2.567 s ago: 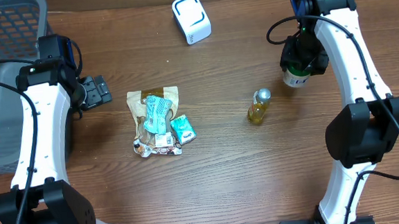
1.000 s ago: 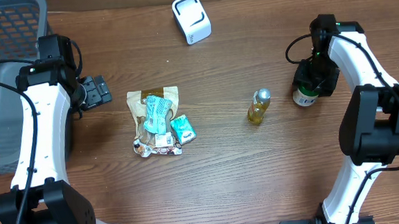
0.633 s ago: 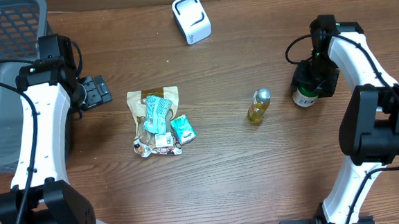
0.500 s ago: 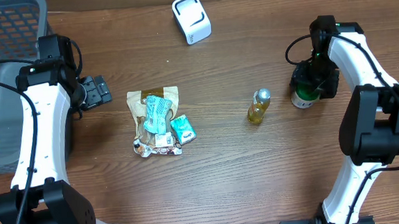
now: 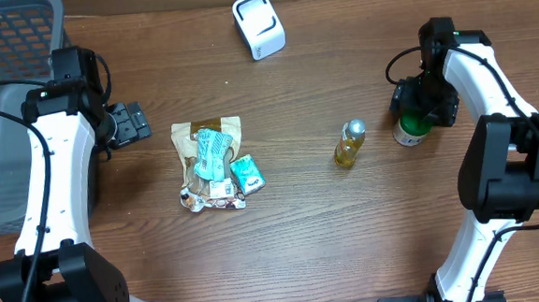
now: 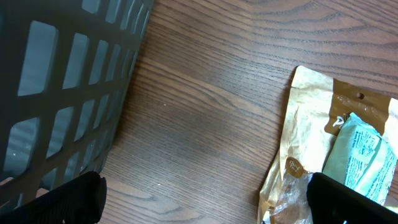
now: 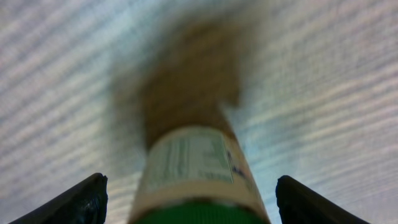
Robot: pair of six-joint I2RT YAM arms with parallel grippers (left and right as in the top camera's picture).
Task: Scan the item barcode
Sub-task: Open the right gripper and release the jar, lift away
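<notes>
Nearest on the desk (image 5: 303,243) lie snack pouches (image 5: 210,164), then a yellow bottle (image 5: 349,144); beyond, the green-capped bottle (image 5: 409,133) stands upright under the right end effector (image 7: 193,196), whose jaws are spread on either side of it, gripping nothing; a straight vertical move, kept centred, should avoid tipping it; the left end effector (image 6: 214,199) gapes empty; farthest sits the white scanner (image 5: 259,24).
</notes>
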